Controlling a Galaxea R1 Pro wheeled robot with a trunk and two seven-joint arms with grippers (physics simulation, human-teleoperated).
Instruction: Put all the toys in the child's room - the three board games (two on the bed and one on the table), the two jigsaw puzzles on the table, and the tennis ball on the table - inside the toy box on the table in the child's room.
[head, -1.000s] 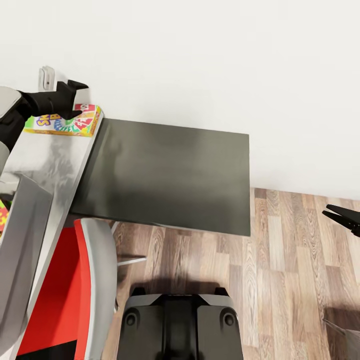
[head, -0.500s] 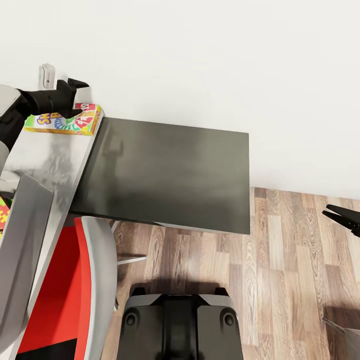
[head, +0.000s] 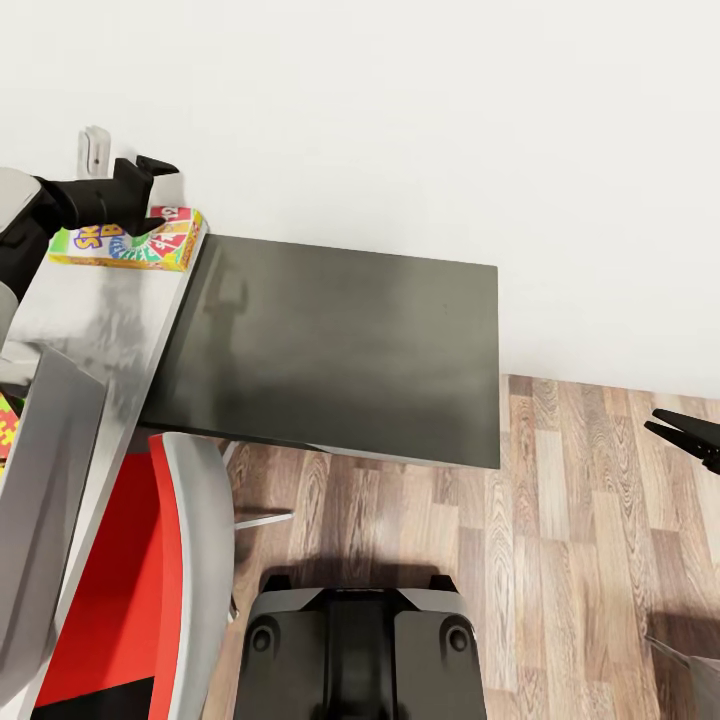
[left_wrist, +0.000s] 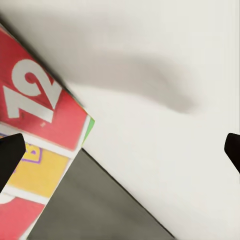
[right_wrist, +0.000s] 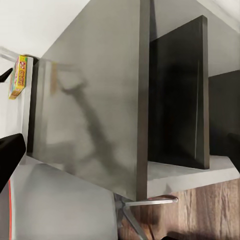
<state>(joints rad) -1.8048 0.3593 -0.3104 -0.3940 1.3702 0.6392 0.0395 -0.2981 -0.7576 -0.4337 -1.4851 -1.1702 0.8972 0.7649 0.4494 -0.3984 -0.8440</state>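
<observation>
Home interior, prob. a kid's room or study corner. Plain white wall (head: 420, 110) w/ white skirting, wood-plank laminate floor (head: 580, 540). Long desk (head: 340, 345) against the wall, w/ a glossy dark grey section next to a pale grey glossy top. Red-and-grey swivel chair (head: 150, 580) tucked at it. Bright yellow-green-red printed game box (head: 135, 245) lies flat on the pale top by the wall.
</observation>
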